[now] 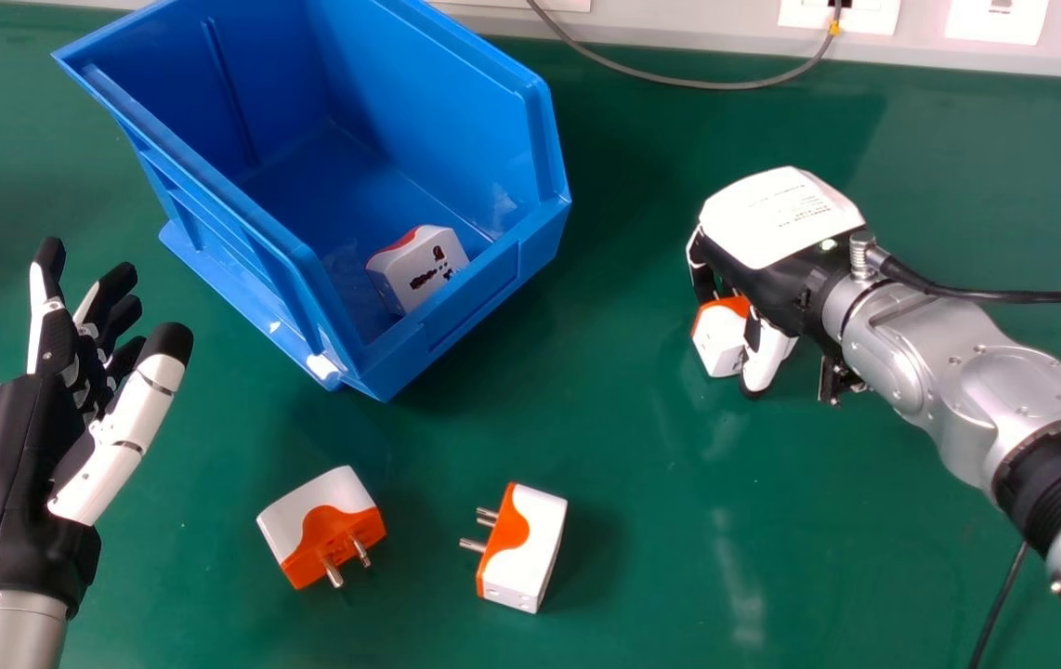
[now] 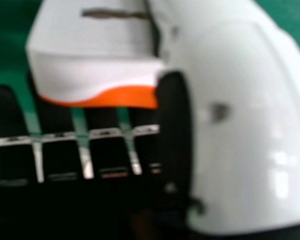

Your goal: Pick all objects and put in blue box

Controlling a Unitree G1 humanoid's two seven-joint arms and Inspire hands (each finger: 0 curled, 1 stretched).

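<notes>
In the head view, my right hand (image 1: 777, 218) is palm down at the right, its fingers and thumb curled round a white and orange plug adapter (image 1: 719, 341). The right hand view has this adapter (image 2: 92, 75) between the fingers and the thumb of my right hand (image 2: 245, 115). My left hand (image 1: 15, 465) is open and holds nothing at the left edge. Two more adapters lie on the table: one (image 1: 303, 516) in front of the blue box (image 1: 256, 232), another (image 1: 535, 548) to its right with prongs pointing left. A further adapter (image 1: 410, 269) rests inside the box.
The green table (image 1: 679, 557) runs back to a pale wall strip with sockets (image 1: 839, 13). A grey cable (image 1: 679, 82) loops over the table's back edge. The box's near corner points toward the two loose adapters, and its left side faces my left hand.
</notes>
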